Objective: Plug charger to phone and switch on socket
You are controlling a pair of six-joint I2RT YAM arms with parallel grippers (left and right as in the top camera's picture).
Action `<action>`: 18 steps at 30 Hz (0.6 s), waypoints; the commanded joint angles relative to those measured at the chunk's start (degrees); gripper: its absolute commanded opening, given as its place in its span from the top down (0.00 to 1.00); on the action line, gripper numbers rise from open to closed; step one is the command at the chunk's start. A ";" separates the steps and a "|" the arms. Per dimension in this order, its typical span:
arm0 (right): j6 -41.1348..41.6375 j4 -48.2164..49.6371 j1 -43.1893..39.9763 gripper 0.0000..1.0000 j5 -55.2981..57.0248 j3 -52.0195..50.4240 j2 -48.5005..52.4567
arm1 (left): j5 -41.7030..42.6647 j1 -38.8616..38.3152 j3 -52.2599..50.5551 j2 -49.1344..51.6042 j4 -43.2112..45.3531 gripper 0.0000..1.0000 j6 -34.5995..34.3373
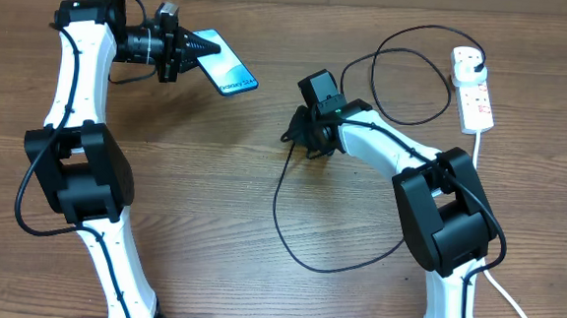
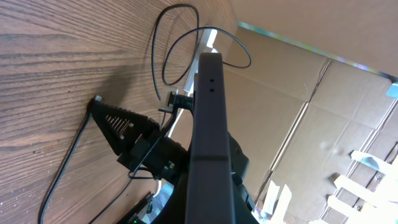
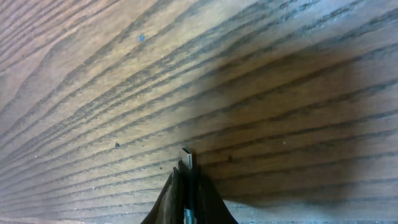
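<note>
Left gripper (image 1: 203, 50) is clamped on one end of the phone (image 1: 231, 74) (glossy teal slab, black-edged), far left over the grained wooden table (image 1: 212, 199). Right gripper (image 3: 186, 186), tapered black fingers pressed together, pinches the charger (image 1: 277, 203) at its flat metal connector tip (image 3: 186, 154). The thin cable loops to the white oblong socket (image 1: 474, 100).

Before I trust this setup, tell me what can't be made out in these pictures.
1. Overhead: the socket switch position, too small.
2. Overhead: the phone charging port, too small; left wrist shows only one edge.
3. Right wrist: the charger beyond its tip, hidden by the jaws.
</note>
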 commanded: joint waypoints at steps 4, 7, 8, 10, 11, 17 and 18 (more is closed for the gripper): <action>-3.30 -14.03 0.31 0.96 5.18 4.09 5.29 | 1.81 -0.37 1.18 -0.17 -0.11 0.96 -0.13; -5.01 -24.81 0.46 0.96 14.14 11.37 5.29 | 1.81 -0.28 1.18 -0.17 -0.04 0.96 -0.13; -5.16 -27.45 0.72 0.96 17.05 13.14 5.29 | 1.81 -0.28 1.18 -0.17 -0.02 0.96 -0.15; -7.34 -29.68 1.40 0.96 19.91 14.88 5.29 | 1.81 -0.28 1.18 -0.17 0.09 0.96 -0.13; -7.76 -29.83 1.75 0.96 20.44 14.93 5.31 | 1.81 -0.28 1.18 -0.17 0.09 0.96 -0.13; -6.19 -28.20 2.56 0.96 18.99 13.44 5.44 | 1.55 -0.28 1.18 -0.17 0.33 0.96 -0.13; -6.14 -27.93 2.56 0.96 18.62 13.09 5.44 | 1.40 -0.28 1.18 -0.17 0.35 0.96 -0.13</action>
